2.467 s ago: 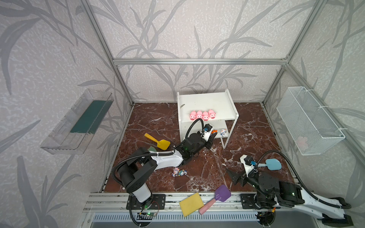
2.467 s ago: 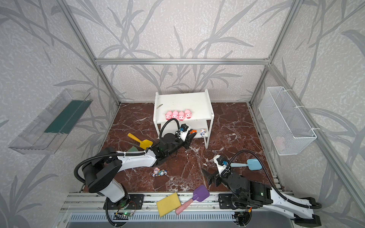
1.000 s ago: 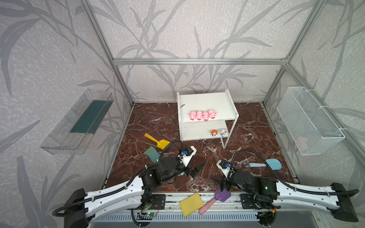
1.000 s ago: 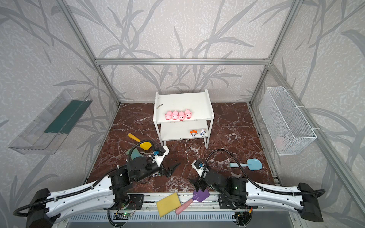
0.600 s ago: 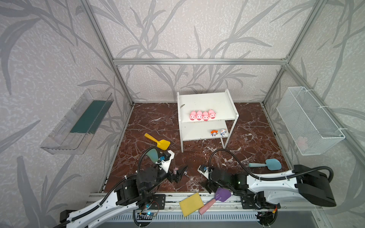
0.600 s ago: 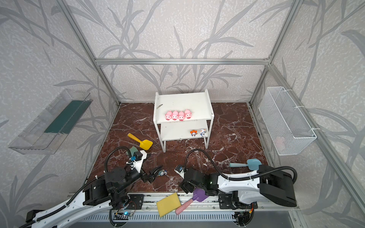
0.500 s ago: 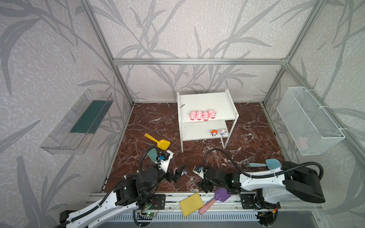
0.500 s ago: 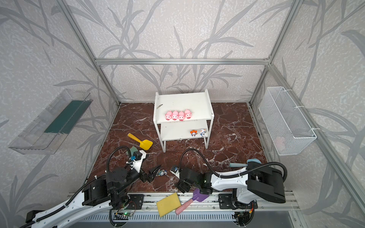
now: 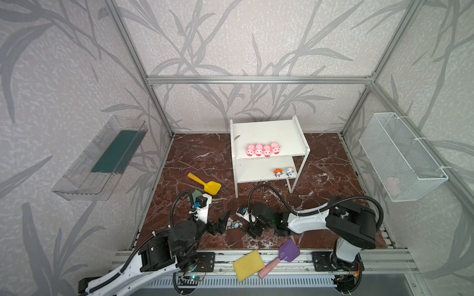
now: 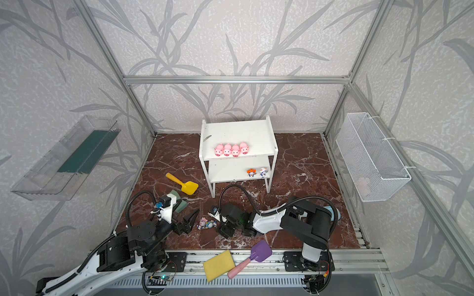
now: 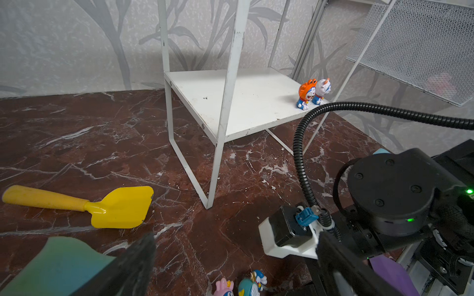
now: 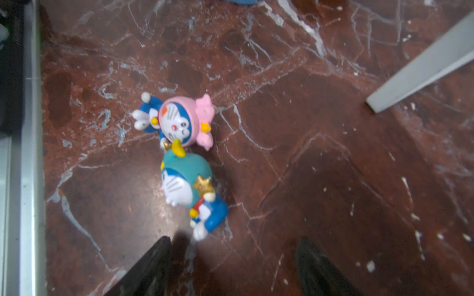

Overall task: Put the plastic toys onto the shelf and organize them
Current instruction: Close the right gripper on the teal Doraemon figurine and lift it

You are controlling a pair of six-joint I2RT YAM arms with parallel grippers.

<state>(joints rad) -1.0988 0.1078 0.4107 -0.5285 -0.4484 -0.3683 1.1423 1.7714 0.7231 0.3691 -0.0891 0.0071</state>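
Note:
The white shelf (image 9: pixel 266 133) stands at the back; several pink pigs (image 9: pixel 263 149) line its top board. An orange figurine (image 9: pixel 277 172) and a white-blue one (image 9: pixel 289 171) stand on its lower board. A pink figurine (image 12: pixel 179 120) and a teal figurine (image 12: pixel 187 179) lie touching on the marble floor near the front. My left gripper (image 9: pixel 222 222) is open just left of them, and they show low between its fingers in the left wrist view. My right gripper (image 12: pixel 234 242) is open just right of them; the teal one's feet lie close to one fingertip, outside the jaws.
A yellow shovel (image 9: pixel 205 183) lies left of the shelf, with a green sponge (image 11: pixel 56 264) beside my left wrist. A yellow sponge (image 9: pixel 248 265) and a purple shovel (image 9: pixel 284 255) rest on the front rail. A wire basket (image 9: pixel 400 156) and a clear tray (image 9: pixel 102 159) hang on the side walls.
My left gripper has drawn back from the shelf toward the front, still high above the floor. My right gripper has swung left toward the two lying figurines, and its jaws have narrowed a little.

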